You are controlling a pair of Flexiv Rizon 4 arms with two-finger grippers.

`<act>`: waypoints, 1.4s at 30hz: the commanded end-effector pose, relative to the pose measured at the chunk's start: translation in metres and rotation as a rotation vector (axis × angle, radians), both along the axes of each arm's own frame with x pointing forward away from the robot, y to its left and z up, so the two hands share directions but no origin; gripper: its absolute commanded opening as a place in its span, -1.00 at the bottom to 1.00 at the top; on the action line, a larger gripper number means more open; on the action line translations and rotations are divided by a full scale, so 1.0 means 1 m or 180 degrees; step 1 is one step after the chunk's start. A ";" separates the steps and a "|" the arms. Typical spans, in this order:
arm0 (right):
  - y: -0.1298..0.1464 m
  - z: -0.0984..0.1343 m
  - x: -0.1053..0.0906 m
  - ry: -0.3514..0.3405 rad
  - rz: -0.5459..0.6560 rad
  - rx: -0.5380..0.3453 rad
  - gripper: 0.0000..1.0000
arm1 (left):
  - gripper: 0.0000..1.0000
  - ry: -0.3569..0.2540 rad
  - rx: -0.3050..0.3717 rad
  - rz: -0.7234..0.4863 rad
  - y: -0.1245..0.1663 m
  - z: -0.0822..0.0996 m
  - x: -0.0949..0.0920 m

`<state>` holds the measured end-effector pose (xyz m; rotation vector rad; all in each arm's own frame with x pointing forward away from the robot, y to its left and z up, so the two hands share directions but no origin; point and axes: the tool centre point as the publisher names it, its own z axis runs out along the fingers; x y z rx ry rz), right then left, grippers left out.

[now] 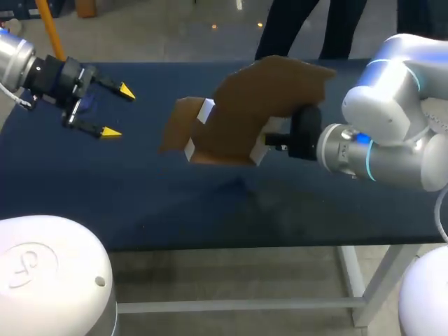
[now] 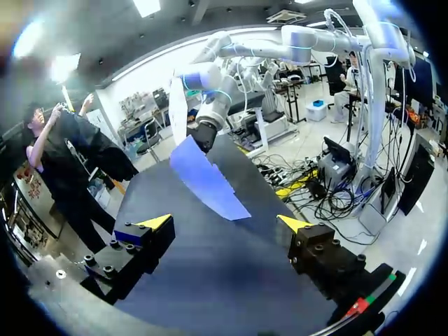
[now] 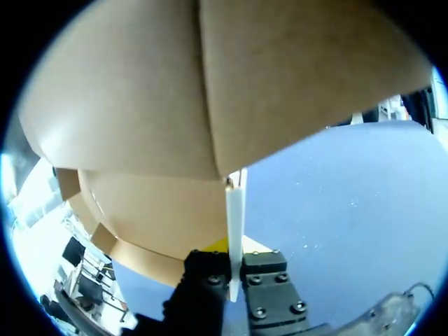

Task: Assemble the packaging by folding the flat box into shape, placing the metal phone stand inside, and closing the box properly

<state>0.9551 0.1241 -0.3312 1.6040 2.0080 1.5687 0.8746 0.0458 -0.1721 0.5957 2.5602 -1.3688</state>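
One thin white edge of the flat box (image 1: 259,98) is pinched in my right gripper (image 3: 235,269), both fingers pressed on it from either side. The brown card hangs tilted above the table (image 1: 210,210), right of the middle, touching nothing else. My left gripper (image 1: 118,111) is spread wide and empty over the table's left side, well apart from the box. I see no phone stand in any view.

I judge the card to be light and thin, stiff across each panel but ready to hinge at its creases, so loose flaps will swing. A hard squeeze could dent it. The free side panel facing my left gripper looks the best second hold, close to a crease, where the card bends least.
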 end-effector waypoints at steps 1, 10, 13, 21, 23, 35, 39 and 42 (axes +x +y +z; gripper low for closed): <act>-0.009 0.003 0.008 0.0152 0.0593 0.0359 -1.00 | 1.00 0.0036 0.0020 -0.0015 0.010 0.006 0.003; -0.024 0.013 0.010 0.0629 0.0699 0.0267 -1.00 | 1.00 0.0130 0.0013 0.0049 0.016 0.002 0.007; -0.025 0.016 0.009 0.0788 0.0729 0.0255 -1.00 | 1.00 0.0144 0.0012 0.0051 0.016 0.003 0.008; -0.029 0.021 0.005 0.1088 0.0890 0.0310 -1.00 | 1.00 0.0188 0.0021 0.0047 0.015 0.005 0.009; -0.029 0.021 0.002 0.1202 0.0878 0.0213 -1.00 | 1.00 0.0198 0.0019 0.0054 0.016 0.006 0.009; -0.036 0.014 -0.005 0.1707 0.0953 -0.0150 -1.00 | 1.00 0.0225 -0.0017 0.0032 0.011 0.003 0.012; -0.037 0.013 -0.006 0.1840 0.0971 -0.0349 -1.00 | 1.00 0.0242 -0.0002 -0.0019 0.009 0.002 0.013; -0.036 0.011 -0.006 0.1970 0.0984 -0.0570 -1.00 | 1.00 0.0243 0.0005 -0.0035 0.009 0.001 0.013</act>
